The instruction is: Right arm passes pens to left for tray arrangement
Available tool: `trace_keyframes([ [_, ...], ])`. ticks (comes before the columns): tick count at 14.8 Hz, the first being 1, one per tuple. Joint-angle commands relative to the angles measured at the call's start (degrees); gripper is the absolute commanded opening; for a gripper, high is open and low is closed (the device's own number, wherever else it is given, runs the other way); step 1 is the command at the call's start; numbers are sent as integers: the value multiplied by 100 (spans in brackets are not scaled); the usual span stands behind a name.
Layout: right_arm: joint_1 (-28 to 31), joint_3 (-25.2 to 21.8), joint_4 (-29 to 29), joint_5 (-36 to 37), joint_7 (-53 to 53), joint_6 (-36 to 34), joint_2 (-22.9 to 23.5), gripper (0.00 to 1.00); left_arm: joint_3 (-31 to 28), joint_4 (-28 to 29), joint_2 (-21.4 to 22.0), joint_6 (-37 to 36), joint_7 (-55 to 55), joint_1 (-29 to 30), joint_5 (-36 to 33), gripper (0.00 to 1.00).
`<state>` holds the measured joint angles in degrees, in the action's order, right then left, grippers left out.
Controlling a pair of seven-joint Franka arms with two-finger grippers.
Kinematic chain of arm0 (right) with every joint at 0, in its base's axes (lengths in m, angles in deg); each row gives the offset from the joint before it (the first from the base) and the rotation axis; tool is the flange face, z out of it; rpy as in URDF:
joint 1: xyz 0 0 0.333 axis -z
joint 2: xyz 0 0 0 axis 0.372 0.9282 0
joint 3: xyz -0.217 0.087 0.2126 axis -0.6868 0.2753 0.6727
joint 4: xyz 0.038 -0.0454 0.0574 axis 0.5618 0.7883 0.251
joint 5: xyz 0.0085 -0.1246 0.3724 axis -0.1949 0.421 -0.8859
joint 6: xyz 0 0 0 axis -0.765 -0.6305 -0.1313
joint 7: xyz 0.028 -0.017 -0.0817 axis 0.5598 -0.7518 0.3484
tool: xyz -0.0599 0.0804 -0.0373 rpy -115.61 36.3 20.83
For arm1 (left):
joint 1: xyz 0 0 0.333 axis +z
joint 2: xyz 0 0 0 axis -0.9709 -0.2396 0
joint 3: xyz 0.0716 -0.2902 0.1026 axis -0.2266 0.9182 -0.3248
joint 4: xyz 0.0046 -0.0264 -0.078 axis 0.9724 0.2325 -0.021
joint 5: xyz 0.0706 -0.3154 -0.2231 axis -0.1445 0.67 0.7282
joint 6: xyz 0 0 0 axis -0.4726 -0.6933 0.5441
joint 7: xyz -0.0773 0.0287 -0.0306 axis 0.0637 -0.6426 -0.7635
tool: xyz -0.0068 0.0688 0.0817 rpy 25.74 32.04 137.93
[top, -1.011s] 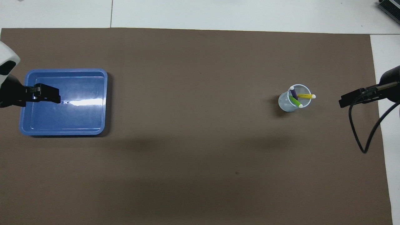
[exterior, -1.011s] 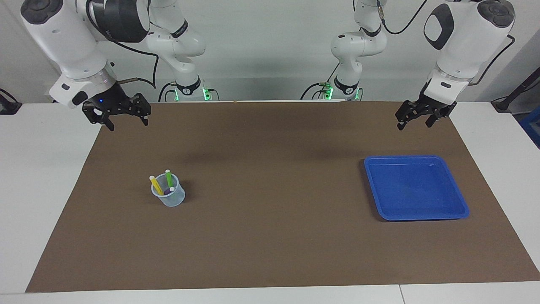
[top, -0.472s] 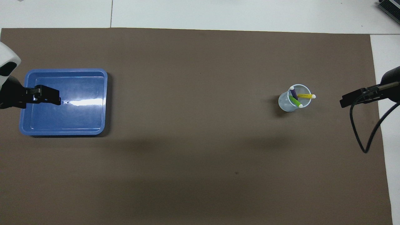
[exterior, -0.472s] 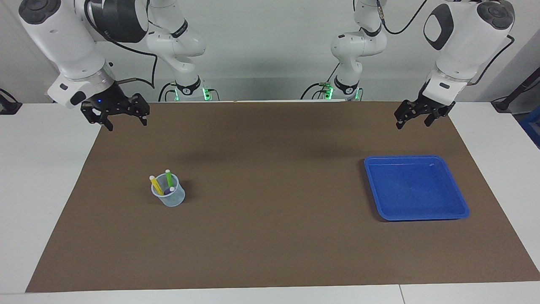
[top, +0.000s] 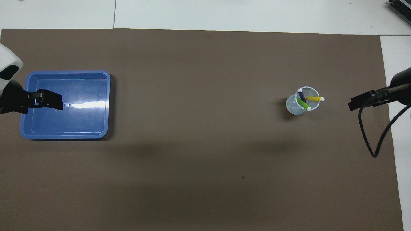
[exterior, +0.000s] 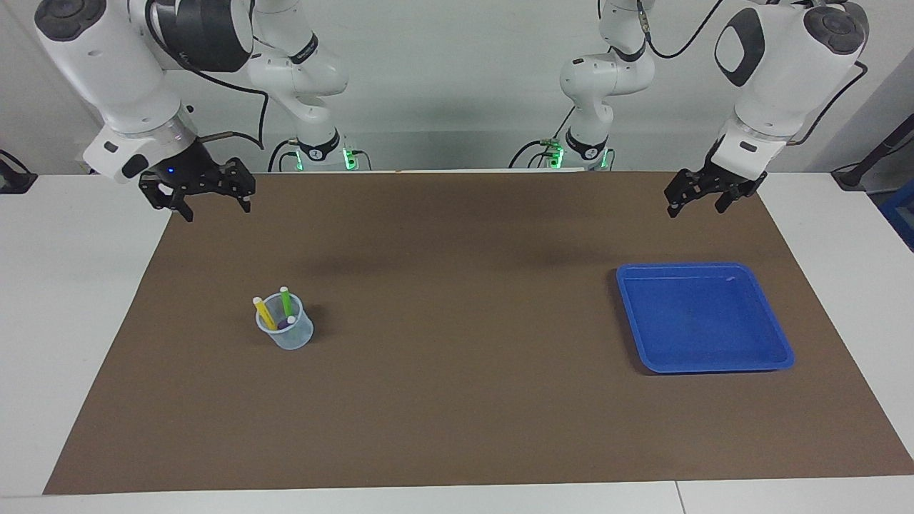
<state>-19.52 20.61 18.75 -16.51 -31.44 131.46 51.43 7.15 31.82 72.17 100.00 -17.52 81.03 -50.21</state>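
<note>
Pens (exterior: 277, 308) all sit in a small clear cup (exterior: 285, 333), lower left of centre in the facing view, right of centre in the overhead view (top: 298, 104). Yellow pen (exterior: 264, 313) leans toward the right arm's end of the tabletop, green pen (exterior: 285, 302) stands more upright beside it, purple pen (top: 301, 95) sits low in the cup, mostly hidden from the facing camera, whitish caps up. Blue tray (exterior: 782, 351) lies flat on the brown mat (exterior: 457, 400) at the right of the facing view, left of the overhead view (top: 67, 74), nothing in it, well apart from the cup. Right gripper (exterior: 212, 200), the one with the blue light, hangs in the air at upper left of the facing view, over the mat's corner nearest the robots at that arm's end, jaws open wide, holding nothing, well clear of the cup. Left gripper (exterior: 696, 203) hangs at upper right of the facing view over the mat edge nearest the robots, above the strip between that edge and the tray, jaws open, holding nothing. Overhead view shows it as a black shape overlapping the tray edge (top: 48, 99), but the facing view puts it well above and clear of the tray. White tabletop (exterior: 71, 285) shows around the mat.
</note>
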Motion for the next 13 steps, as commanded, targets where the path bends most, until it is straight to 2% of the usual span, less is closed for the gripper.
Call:
trace_keyframes([
  [1, 5, 28, 159, 151, -71, 104, -116, 100, -7, 249, 222, -58, -11, -32, 65, 100],
  [8, -4, 27, 133, 177, -88, 68, -116, 100, 19, 205, 187, 293, 709, -84, 65, 100],
  [11, -13, 45, 133, 177, -115, 86, -116, 100, 19, 223, 213, 223, 857, -76, 65, 100],
  [13, -13, 45, 142, 177, -115, 86, -107, 100, 37, 275, 222, 223, 1470, -111, 109, 100],
])
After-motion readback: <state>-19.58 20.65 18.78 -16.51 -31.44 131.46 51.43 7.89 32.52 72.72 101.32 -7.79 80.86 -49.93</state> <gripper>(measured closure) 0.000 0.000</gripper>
